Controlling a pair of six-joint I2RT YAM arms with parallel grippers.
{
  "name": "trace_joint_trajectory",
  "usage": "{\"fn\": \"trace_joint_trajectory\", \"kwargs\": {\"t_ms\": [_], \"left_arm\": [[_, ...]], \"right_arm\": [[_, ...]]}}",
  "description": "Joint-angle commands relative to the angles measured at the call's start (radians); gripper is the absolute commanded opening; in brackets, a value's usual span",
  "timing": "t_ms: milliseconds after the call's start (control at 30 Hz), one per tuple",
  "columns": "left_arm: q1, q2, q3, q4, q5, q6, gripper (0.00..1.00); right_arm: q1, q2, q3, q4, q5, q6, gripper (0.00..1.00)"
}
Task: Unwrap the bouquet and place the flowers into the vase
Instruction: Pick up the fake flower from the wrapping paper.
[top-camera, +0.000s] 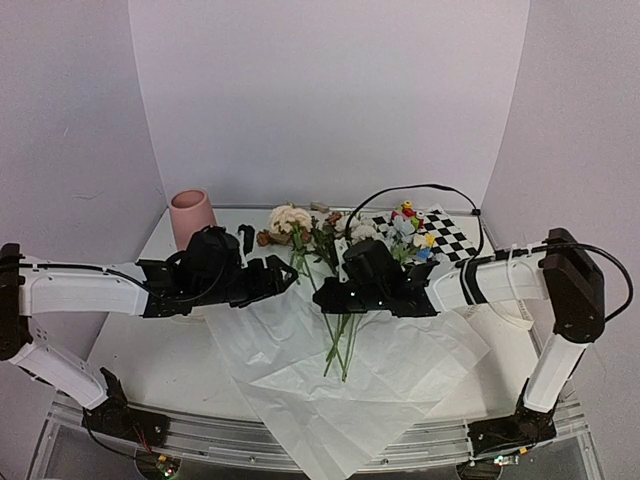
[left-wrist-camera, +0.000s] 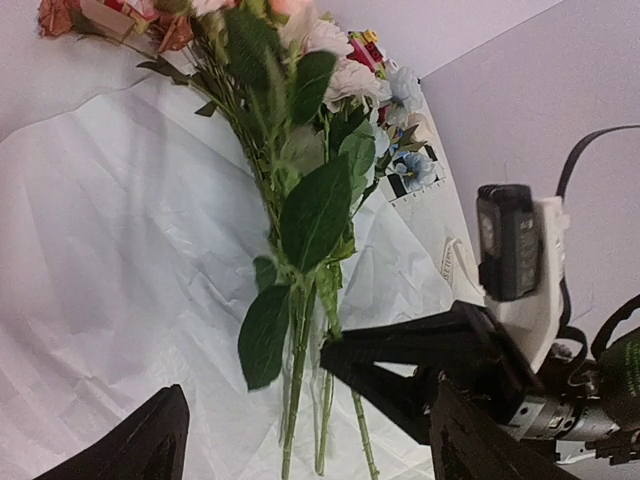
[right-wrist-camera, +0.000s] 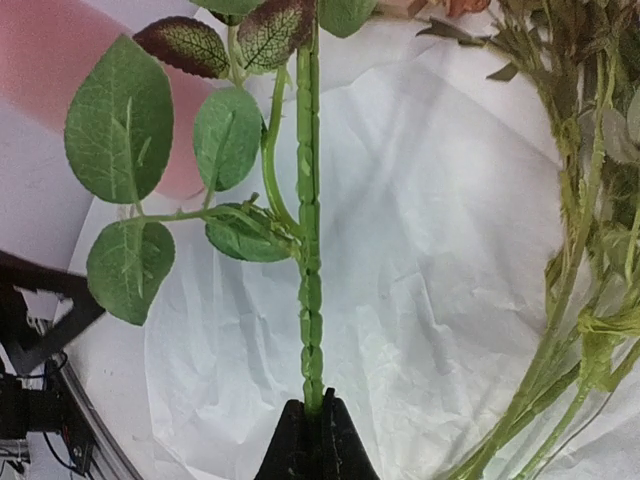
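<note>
Your right gripper (right-wrist-camera: 313, 432) is pinching one green flower stem (right-wrist-camera: 310, 250) over the white paper (right-wrist-camera: 440, 250); your left gripper (top-camera: 285, 275) hangs spread wide over that paper too

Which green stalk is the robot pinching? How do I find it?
Find the big white paper spread out in front. The right pincer is shut on one stem. It stands alone, with round leaves, apart from the bunch.
</note>
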Motion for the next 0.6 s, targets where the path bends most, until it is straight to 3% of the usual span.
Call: {"fn": "trace_joint_trajectory", "kwargs": {"t_ms": [0, 233, 367, 467, 567], "left_arm": [[0.005, 0.037, 0.023, 0.115, 0.012, -0.035, 0.80], [0.005, 0.069, 0.050, 0.119, -0.011, -0.043, 0.70], [0.005, 0.048, 0.047, 0.119, -0.070, -0.045, 0.67], [0.006, 0.035, 0.053, 0.119, -0.096, -0.036, 0.57], [0.007, 0.047, 0.073, 0.117, -0.095, -0.030, 0.55]], "right_arm": [[-0.003, -0.024, -0.075, 0.240, -0.101, -0.014, 0.00], [-0.003, -0.045, -0.162, 0.411, -0.176, -0.010, 0.00], [-0.003, -0.063, -0.188, 0.439, -0.198, -0.034, 0.00], [-0.001, -0.076, -0.204, 0.457, -0.222, -0.051, 0.00], [-0.001, -0.087, -0.220, 0.488, -0.257, -0.065, 0.00]]}}
